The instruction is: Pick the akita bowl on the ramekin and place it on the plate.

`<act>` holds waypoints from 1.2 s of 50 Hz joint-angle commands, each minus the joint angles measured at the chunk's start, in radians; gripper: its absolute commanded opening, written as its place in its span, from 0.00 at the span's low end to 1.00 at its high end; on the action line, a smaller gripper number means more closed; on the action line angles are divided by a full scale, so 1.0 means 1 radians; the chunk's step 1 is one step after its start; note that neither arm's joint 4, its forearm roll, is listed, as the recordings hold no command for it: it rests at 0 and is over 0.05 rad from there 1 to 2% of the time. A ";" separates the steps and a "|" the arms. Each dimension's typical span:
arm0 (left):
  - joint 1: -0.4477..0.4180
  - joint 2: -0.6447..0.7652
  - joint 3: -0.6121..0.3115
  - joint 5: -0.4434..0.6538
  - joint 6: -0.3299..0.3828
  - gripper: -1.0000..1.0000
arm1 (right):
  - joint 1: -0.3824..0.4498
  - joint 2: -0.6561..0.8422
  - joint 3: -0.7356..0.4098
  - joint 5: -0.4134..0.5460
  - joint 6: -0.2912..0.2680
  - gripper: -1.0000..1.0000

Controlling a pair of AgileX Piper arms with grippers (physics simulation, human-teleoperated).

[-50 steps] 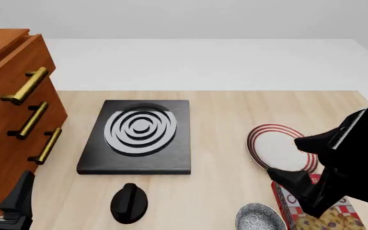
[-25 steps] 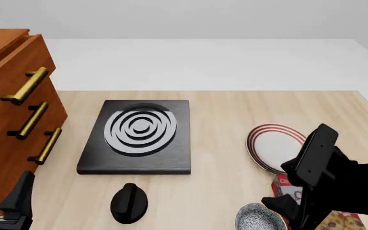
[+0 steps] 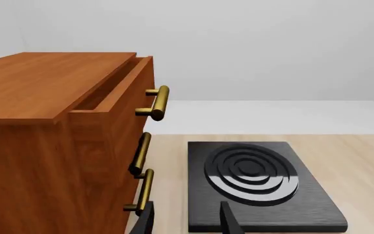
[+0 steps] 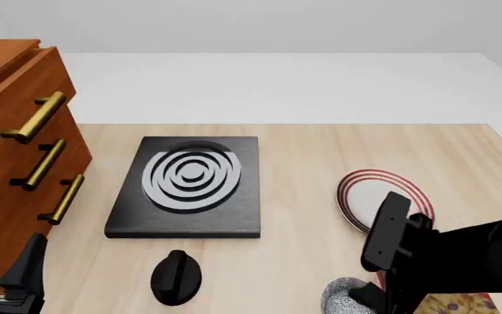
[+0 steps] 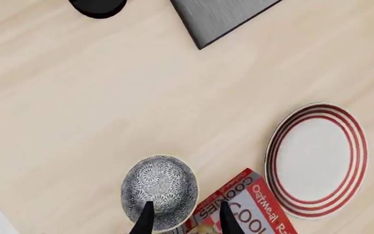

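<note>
At the far left of the front view, a wooden drawer cabinet with brass handles is standing at the table's edge, and the left gripper is hovering low beside it with its fingers spread apart and nothing between them. To its right, a black stove plate with grey rings is lying flat on the table, and a black knob is sitting just in front of it. Farther right, the akita bowl is resting on the table next to a red cookie box, while the right gripper is hanging directly above the bowl's rim, its two fingertips parted and holding nothing. The plate is lying beside the cookie box, apart from the bowl. No ramekin is showing under the bowl.
</note>
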 commanded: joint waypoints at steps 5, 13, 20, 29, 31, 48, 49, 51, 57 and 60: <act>0.000 0.000 0.000 0.000 0.000 1.00 | -0.009 0.061 0.073 -0.051 -0.042 1.00; 0.000 0.000 0.000 0.000 0.000 1.00 | -0.038 0.089 0.092 -0.091 -0.064 1.00; 0.000 0.000 0.000 0.000 0.000 1.00 | -0.078 0.133 0.139 -0.160 -0.116 1.00; 0.000 0.000 0.000 0.000 0.000 1.00 | -0.161 0.118 0.170 -0.174 -0.222 1.00; 0.000 0.000 0.000 0.000 0.000 1.00 | -0.168 0.118 0.173 -0.178 -0.230 1.00; 0.000 0.000 0.000 0.000 0.000 1.00 | -0.137 0.201 0.176 -0.247 -0.214 1.00; 0.000 0.000 0.000 0.000 0.000 1.00 | -0.130 0.209 0.171 -0.252 -0.209 1.00; 0.000 0.000 0.000 0.000 0.000 1.00 | -0.133 0.218 0.169 -0.266 -0.212 1.00; 0.000 0.000 0.000 0.000 0.000 1.00 | -0.114 0.254 0.174 -0.300 -0.191 1.00; 0.000 0.000 0.000 0.000 0.000 1.00 | -0.107 0.267 0.182 -0.316 -0.182 1.00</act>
